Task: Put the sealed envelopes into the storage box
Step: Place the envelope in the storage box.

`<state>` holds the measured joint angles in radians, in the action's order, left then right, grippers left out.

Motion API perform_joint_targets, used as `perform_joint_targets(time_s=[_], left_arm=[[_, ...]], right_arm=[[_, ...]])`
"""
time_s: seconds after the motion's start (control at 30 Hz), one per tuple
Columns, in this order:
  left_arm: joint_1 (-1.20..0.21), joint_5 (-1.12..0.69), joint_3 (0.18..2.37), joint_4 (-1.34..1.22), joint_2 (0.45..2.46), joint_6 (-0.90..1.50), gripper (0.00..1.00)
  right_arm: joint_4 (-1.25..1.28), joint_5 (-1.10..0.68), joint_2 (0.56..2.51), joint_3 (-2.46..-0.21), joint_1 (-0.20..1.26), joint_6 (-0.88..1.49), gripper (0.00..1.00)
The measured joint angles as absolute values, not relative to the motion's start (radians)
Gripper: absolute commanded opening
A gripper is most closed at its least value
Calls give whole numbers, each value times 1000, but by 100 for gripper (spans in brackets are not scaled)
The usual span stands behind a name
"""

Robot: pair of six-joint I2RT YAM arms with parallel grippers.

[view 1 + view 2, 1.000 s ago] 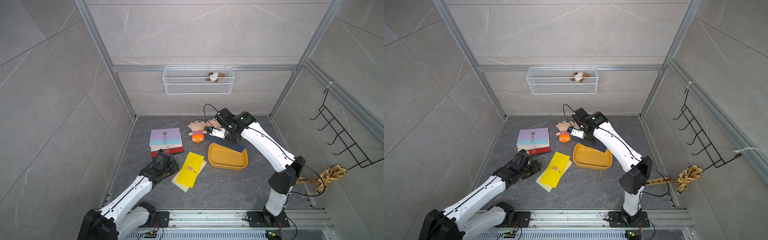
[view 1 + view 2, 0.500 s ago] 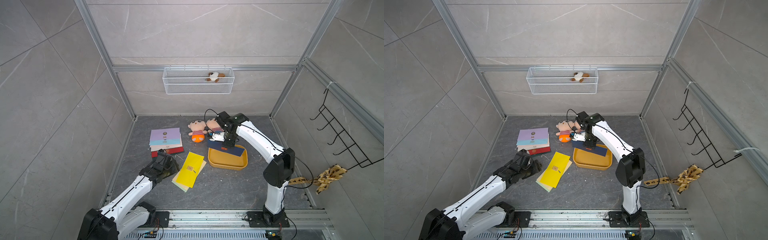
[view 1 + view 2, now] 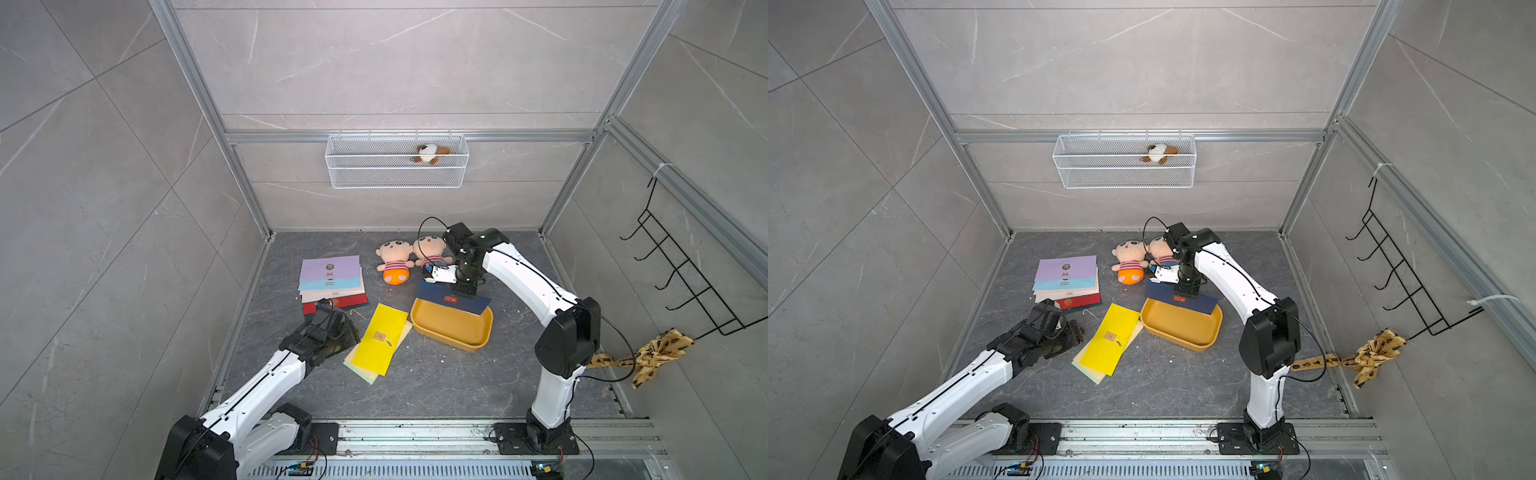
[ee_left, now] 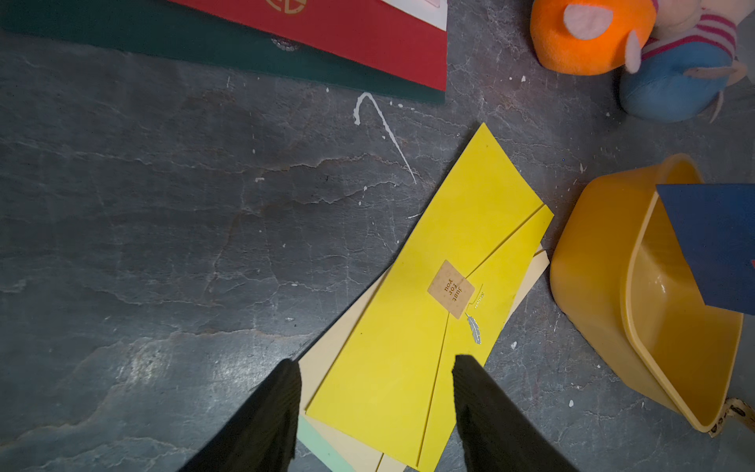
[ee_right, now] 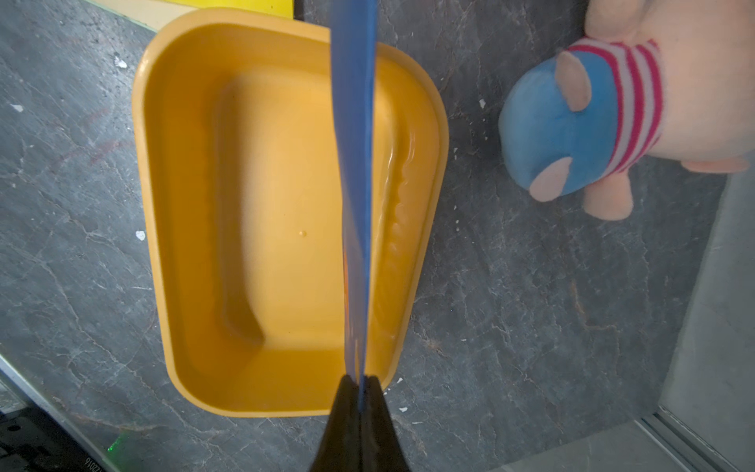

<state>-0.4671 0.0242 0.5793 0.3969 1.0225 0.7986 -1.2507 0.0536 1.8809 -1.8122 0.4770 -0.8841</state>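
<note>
My right gripper [image 3: 460, 291] [image 5: 359, 378] is shut on a navy sealed envelope [image 3: 452, 302] [image 5: 354, 163] and holds it on edge over the far side of the mustard storage box [image 3: 451, 334] [image 5: 286, 212], which has nothing lying in it. A yellow envelope [image 3: 382, 338] [image 4: 429, 294] lies on cream and green ones left of the box. My left gripper [image 4: 376, 363] [image 3: 345, 332] is open, its fingers straddling the near end of that pile. A stack of envelopes, lilac on top [image 3: 330, 270], lies further back left.
Two plush dolls [image 3: 395, 264] [image 5: 592, 122] lie just behind the box, close to my right wrist. A white wire basket [image 3: 397, 166] with a small plush hangs on the back wall. A black hook rack [image 3: 681, 274] and a patterned cloth [image 3: 648, 353] are at the right wall.
My right arm has carried the navy envelope from behind the box, near the dolls, to over its far side. The left arm has not moved.
</note>
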Motion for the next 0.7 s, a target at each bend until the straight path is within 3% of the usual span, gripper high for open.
perform_joint_targets(time_s=[0.7], left_arm=[[-467, 24, 579, 397, 1026, 792, 65]], right_arm=[[-1227, 7, 1847, -1734, 457, -888, 0]])
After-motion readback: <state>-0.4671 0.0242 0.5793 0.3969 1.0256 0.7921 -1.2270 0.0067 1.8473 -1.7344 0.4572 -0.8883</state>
